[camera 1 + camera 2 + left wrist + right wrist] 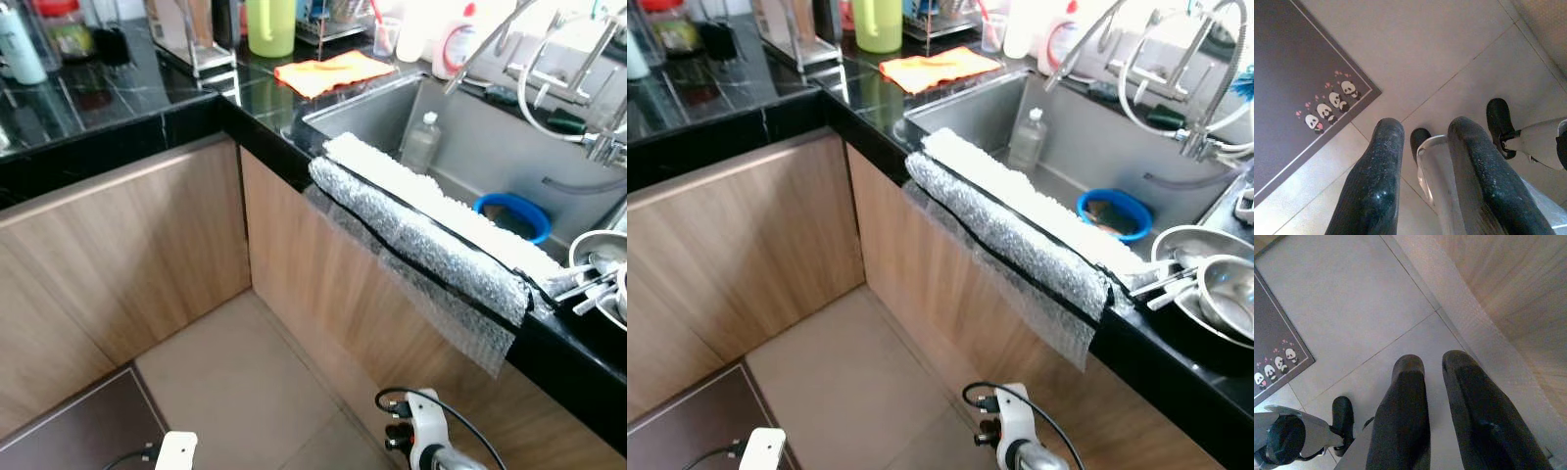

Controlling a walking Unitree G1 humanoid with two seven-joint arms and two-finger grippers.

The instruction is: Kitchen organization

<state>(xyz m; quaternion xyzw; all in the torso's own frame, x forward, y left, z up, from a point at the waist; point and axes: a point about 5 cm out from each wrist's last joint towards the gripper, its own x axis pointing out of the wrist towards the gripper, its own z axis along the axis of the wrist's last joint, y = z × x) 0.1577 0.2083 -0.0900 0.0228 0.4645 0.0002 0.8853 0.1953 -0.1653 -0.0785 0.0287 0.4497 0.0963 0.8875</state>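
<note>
One orange cloth (330, 71) lies on the table (118, 122), along with one green jug (270, 25) and one white detergent bottle (458, 41). The sink (509, 157) holds one clear bottle (421, 143) and one blue bowl (514, 215), with one grey mat (421, 240) draped over its edge. On the floor lies one dark mat (1298, 93) (four pandas printed on it).

Black counter (118, 122), orange cloth (331, 71), green jug (270, 25), draped mat (421, 230)

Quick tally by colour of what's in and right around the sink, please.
Orange: 1, cloth
Blue: 1, bowl
Green: 1, jug
Clear: 1, bottle
White and grey: 1, mat draped over the sink edge
Total of these: 5
</note>
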